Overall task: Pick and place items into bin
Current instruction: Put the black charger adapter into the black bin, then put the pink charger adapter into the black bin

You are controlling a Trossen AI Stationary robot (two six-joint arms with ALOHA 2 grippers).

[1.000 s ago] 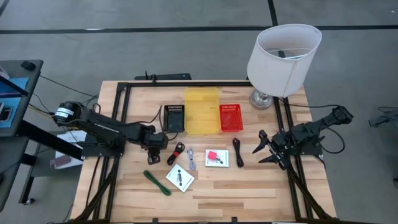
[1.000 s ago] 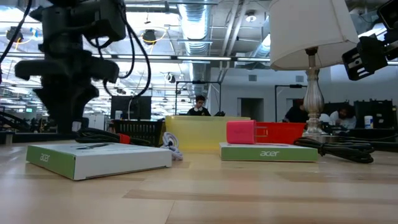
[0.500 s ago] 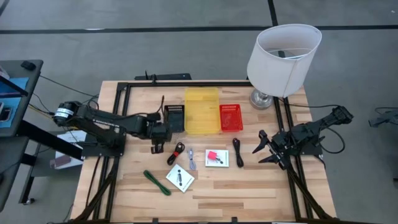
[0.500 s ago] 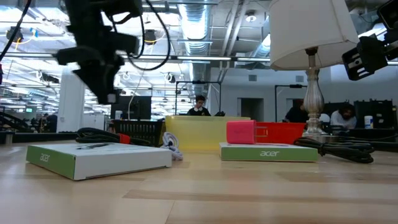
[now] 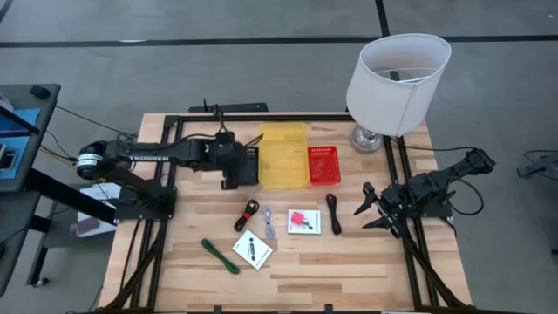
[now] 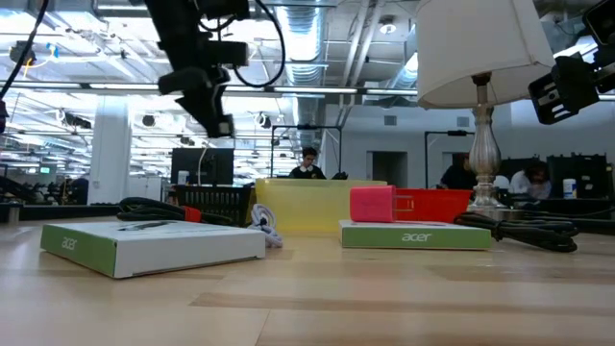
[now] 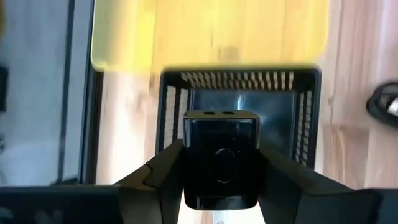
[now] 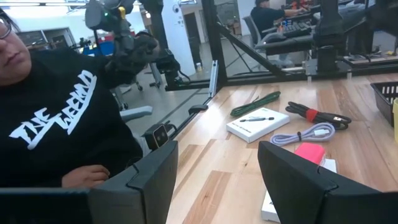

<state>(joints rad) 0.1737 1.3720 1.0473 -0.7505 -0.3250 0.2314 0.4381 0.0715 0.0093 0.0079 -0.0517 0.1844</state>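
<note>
My left gripper (image 7: 221, 158) is shut on a small black block (image 7: 221, 134) and hangs above the black basket (image 5: 245, 165), also seen high in the low view (image 6: 213, 113). The yellow bin (image 5: 283, 155) and red basket (image 5: 324, 164) stand beside that basket. Flat on the table lie a red-black cord (image 5: 248, 212), a pale cable (image 5: 268, 222), a white card with a pink block (image 5: 304, 221), a black cord (image 5: 334, 212), a green cord (image 5: 220, 255) and a white card with a black mark (image 5: 253, 250). My right gripper (image 5: 370, 209) waits open at the table's right edge. My left gripper pinches the black block by its two opposite sides (image 7: 189, 163) between its two fingers (image 7: 163, 171). The fingers slant down from the table's left. The block is lifted clear, above the black basket's opening (image 7: 273, 118).
A lamp with a white shade (image 5: 397, 74) stands at the far right corner. A black metal frame (image 5: 174, 126) runs along the table's edges. In the right wrist view, a person in a black sweatshirt (image 8: 56, 106) is close to the table.
My left gripper has risen from near the table by the red-black cord and gone toward the far edge, ending above the black basket. Its wrist has turned on the way. The items on the table have stayed where they were.
</note>
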